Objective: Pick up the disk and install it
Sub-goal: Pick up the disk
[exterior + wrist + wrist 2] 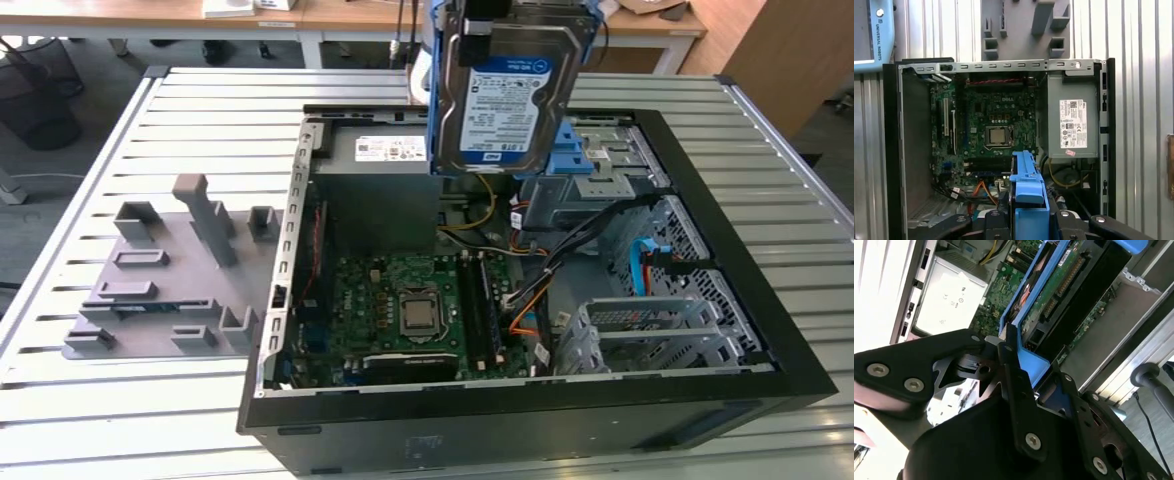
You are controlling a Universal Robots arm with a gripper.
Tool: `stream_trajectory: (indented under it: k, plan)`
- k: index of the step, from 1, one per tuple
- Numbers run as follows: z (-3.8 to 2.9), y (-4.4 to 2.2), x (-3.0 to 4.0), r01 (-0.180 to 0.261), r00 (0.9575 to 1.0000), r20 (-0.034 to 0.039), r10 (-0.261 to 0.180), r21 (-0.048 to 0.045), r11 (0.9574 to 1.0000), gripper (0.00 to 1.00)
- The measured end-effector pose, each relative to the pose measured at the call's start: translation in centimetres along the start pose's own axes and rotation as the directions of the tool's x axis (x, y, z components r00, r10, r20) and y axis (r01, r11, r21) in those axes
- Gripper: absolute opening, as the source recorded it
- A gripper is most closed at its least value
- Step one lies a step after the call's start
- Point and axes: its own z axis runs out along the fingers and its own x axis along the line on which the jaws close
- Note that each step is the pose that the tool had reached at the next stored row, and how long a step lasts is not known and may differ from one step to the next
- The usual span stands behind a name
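The disk point(507, 90) hangs upright in the air over the back of the open computer case point(534, 405), its white-and-blue label facing the exterior camera and blue carrier rails along its sides. My gripper point(514, 20) is shut on its top end. In the second wrist view the gripper point(1014, 355) clamps the blue carrier, and the disk point(1064, 280) shows its green circuit board underside. In the first wrist view the blue carrier of the disk point(1026, 185) stands out from the gripper point(1026, 222) above the case interior.
Inside the case lie the motherboard point(414, 310), the grey power-supply box point(380, 150), a blue latch and drive bay point(594, 155) just behind the disk, and a metal cage point(654, 325). A grey fixture plate point(160, 270) lies on the slatted table point(120, 420) at the exterior view's left.
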Motion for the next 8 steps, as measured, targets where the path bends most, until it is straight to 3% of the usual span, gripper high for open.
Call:
stream_trajectory:
  k: [8]
  plan:
    - [0.03,-0.10,1.40,-0.007,1.0000,0.0000,0.007,-0.0001,1.0000,0.36]
